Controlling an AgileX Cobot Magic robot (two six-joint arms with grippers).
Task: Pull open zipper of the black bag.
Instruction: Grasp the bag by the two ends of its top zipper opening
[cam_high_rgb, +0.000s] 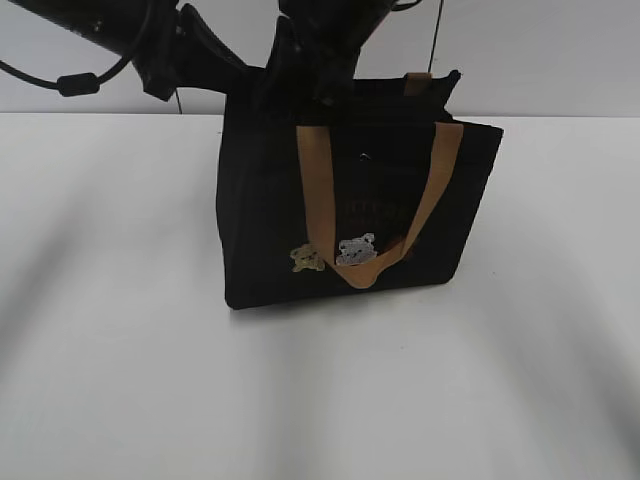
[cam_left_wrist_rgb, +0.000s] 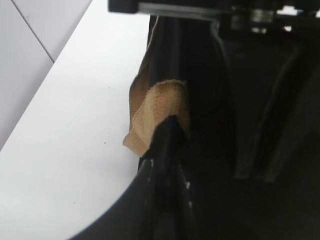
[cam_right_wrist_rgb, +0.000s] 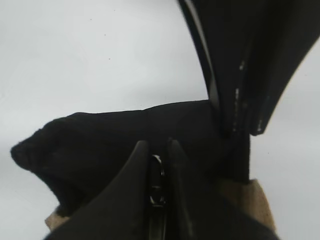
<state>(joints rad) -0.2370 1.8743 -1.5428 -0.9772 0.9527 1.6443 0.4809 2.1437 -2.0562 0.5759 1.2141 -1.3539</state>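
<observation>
the right gripper (cam_right_wrist_rgb: 156, 150) has its fingers nearly together over a small silvery bit of metal, which looks like the pull tab of the zipper (cam_right_wrist_rgb: 157, 186); whether the tab is truly pinched cannot be told, since the metal shows in the narrow gap and contact is unclear. the left gripper (cam_left_wrist_rgb: 167, 130) is closed on the black bag (cam_high_rgb: 340, 215) at its top edge, right beside a tan strap (cam_left_wrist_rgb: 157, 112).

to do this step well, the right claw should seat firmly on the tab before any pull, then draw along the zipper line, not upward, while the left claw holds the fabric taut against it. a weak pinch would likely slip off.

the tab lies between the right fingertips; the bag's black top edge spreads just beyond them to both sides.
</observation>
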